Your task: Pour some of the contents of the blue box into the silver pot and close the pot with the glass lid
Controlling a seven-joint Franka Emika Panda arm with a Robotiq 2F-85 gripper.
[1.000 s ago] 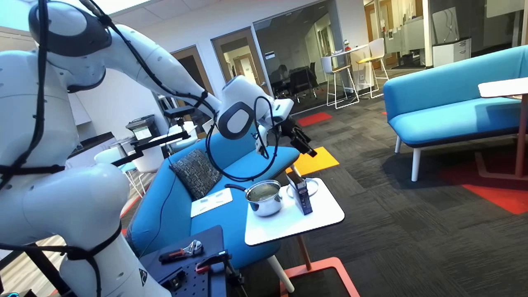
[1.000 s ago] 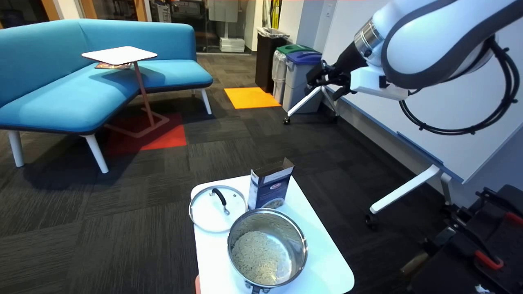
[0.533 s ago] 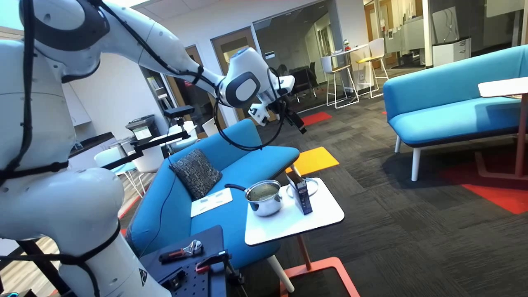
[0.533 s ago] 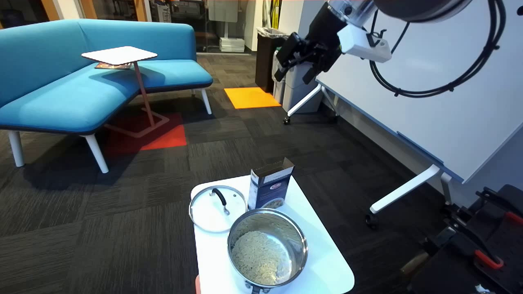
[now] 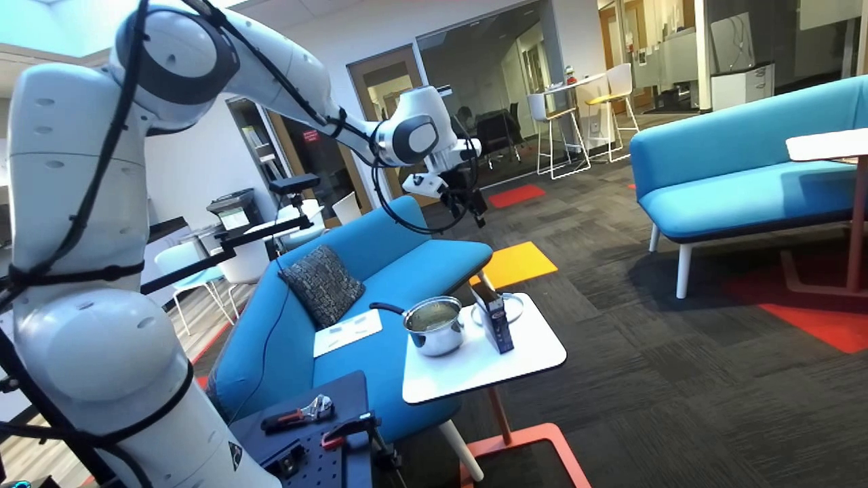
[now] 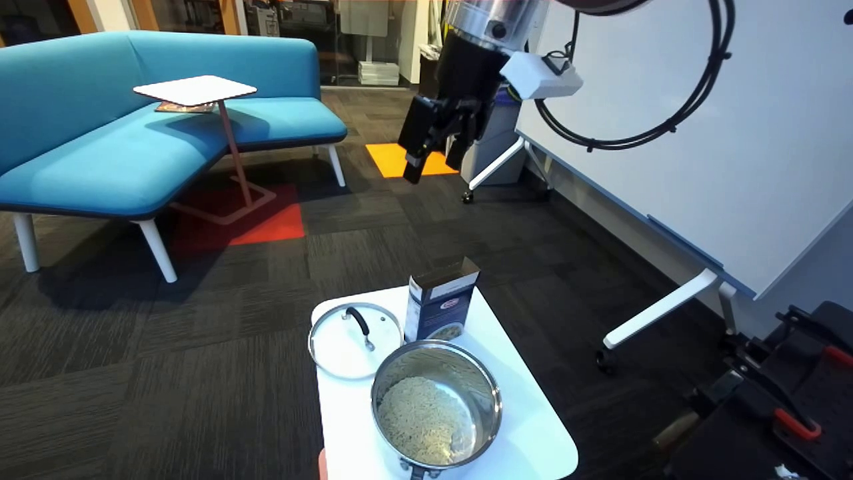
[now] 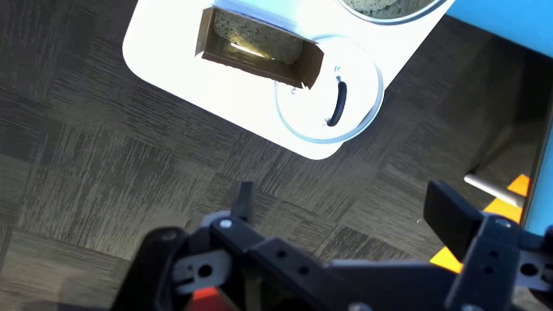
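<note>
The blue box [image 6: 438, 312] stands upright on the small white table, its top open and pale rice-like grains inside in the wrist view. Beside it, the silver pot [image 5: 439, 339] sits uncovered, with grains heaped on one side of its floor [image 6: 416, 413]. The glass lid [image 7: 356, 97] lies flat on the tabletop, black handle up, partly overlapped by the box's top edge in the wrist view. High above and beyond the table's edge, my gripper [image 6: 433, 172] points down with spread fingers [image 7: 451, 216]. Only carpet shows between them, and nothing is held.
The white tabletop [image 5: 468, 376] is small, with rounded corners. A blue sofa [image 5: 434, 261] with a grey pillow [image 5: 322, 285] stands right behind it. A dark bench [image 5: 308, 440] holds a wrench and a clamp. A whiteboard [image 6: 700, 120] rises on the arm's side.
The arm has swung and my gripper has turned to point more steeply down, shifting left in both exterior views. Box, pot and lid have stayed put.
</note>
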